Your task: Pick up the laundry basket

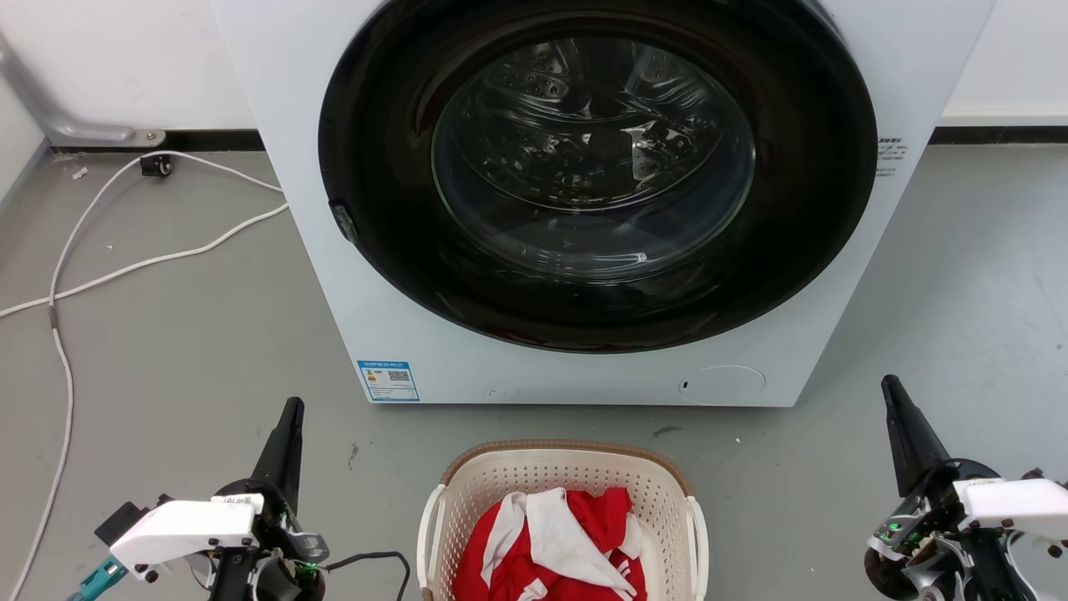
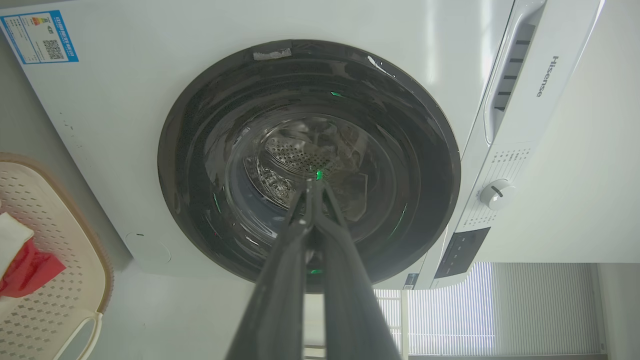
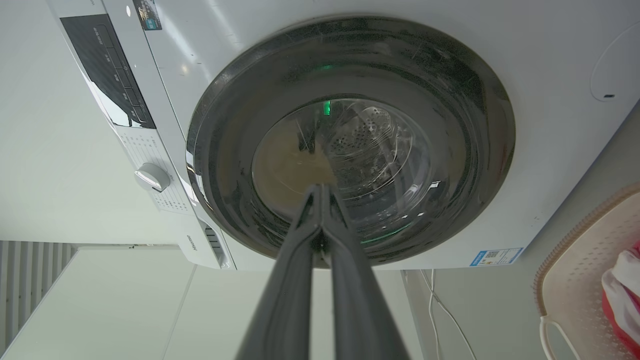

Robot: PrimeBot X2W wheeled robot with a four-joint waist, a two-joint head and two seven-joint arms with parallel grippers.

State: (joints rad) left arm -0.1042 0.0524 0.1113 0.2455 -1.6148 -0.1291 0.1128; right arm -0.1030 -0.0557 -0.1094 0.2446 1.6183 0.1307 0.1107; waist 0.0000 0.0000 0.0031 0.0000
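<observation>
The task has not visibly begun: the laundry basket [image 1: 551, 477] sits on the grey floor [image 1: 167, 351], low in the head view and centred between the two arms, just in front of a white front-loading washing machine [image 1: 325, 250]. Neither arm touches it.

The left gripper [image 1: 293, 407] rests at the lower left, well apart from the basket, its two long dark fingers pressed together and holding nothing. The right gripper [image 1: 891, 386] mirrors it at the lower right, fingers likewise pressed together and empty. In the left wrist view the left gripper [image 2: 312, 186] tapers to a joined point aimed at the machine's door; in the right wrist view the right gripper [image 3: 320, 190] does the same. Everything is left to do: spreading the fingers, reaching the handles, gripping and lifting.

The basket is cream plastic, rounded-rectangular, its walls pierced with rows of small holes. A brown ribbed band runs round the rim. A thin white loop handle [image 1: 430, 522] stands out on the robot's left side and another [image 1: 699, 534] on its right. Inside lies crumpled red and white cloth [image 1: 567, 551], soft and folded.

The machine has a smooth white body and a large round door [image 1: 592, 167] with a glossy black ring around domed glass, through which a perforated metal drum shows. A white cable [image 1: 125, 267] snakes across the floor at the left.
</observation>
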